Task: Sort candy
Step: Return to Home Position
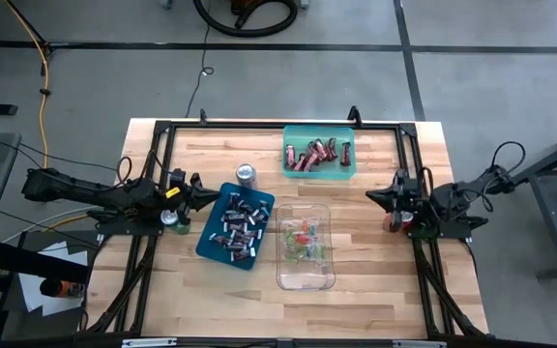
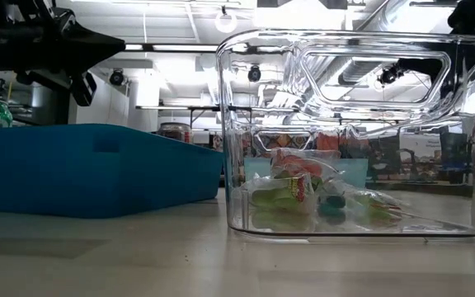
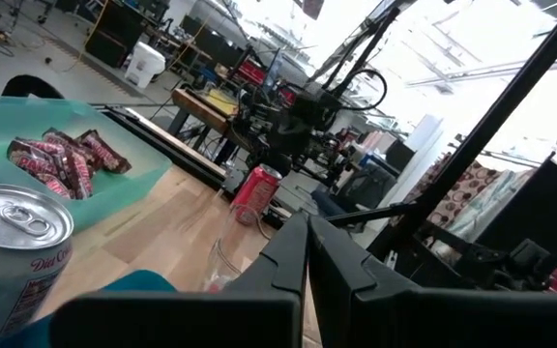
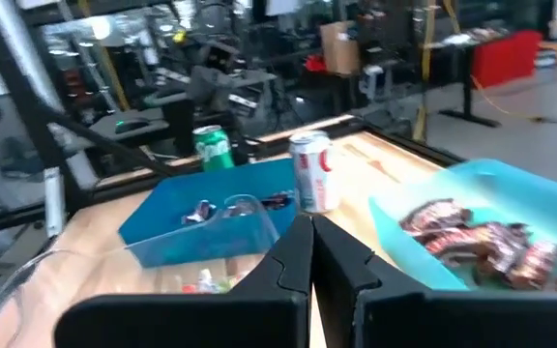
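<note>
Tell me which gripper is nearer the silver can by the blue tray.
Left. The left gripper is close beside the silver can; the right gripper is across the table, on the far side of the clear bin.

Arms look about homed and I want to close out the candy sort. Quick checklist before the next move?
1. Left gripper shut and empty, at the table's left side: ok.
2. Right gripper shut and empty, at the table's right side: ok.
3. Dark red bars in the teal bin: ok.
4. Dark mini bars in the blue bin, green-and-red pieces in the transparent bin: ok.
5. Candy outside the bins: none seen in the high view: ok.
6. Clearance to the green can by the left arm and the red can by the right arm: cannot tell.
</note>
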